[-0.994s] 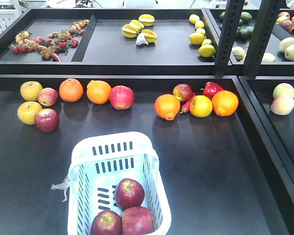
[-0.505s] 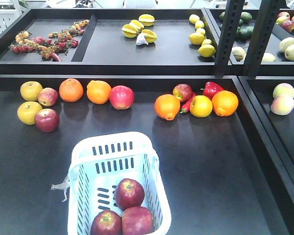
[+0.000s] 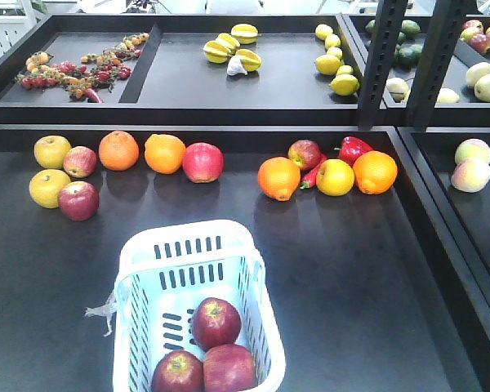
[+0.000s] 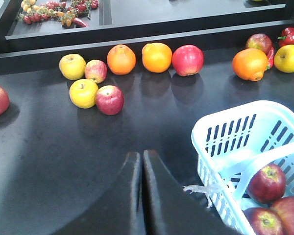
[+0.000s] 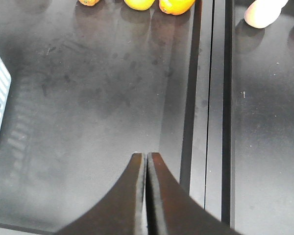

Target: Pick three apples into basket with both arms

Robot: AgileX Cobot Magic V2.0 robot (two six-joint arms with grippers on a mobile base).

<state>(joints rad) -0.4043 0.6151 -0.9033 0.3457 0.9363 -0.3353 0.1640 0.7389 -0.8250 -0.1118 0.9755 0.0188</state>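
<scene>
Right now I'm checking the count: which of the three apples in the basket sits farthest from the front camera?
The single apple behind the other two apples, nearest the basket's middle.

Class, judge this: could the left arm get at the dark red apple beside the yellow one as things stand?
Probably yes: bare tabletop lies between the shut left tool and that apple; only the yellow apple touches it.

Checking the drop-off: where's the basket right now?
Front view: the basket sits bottom centre-left on the table, holding three apples, just below the row of loose oranges.
</scene>
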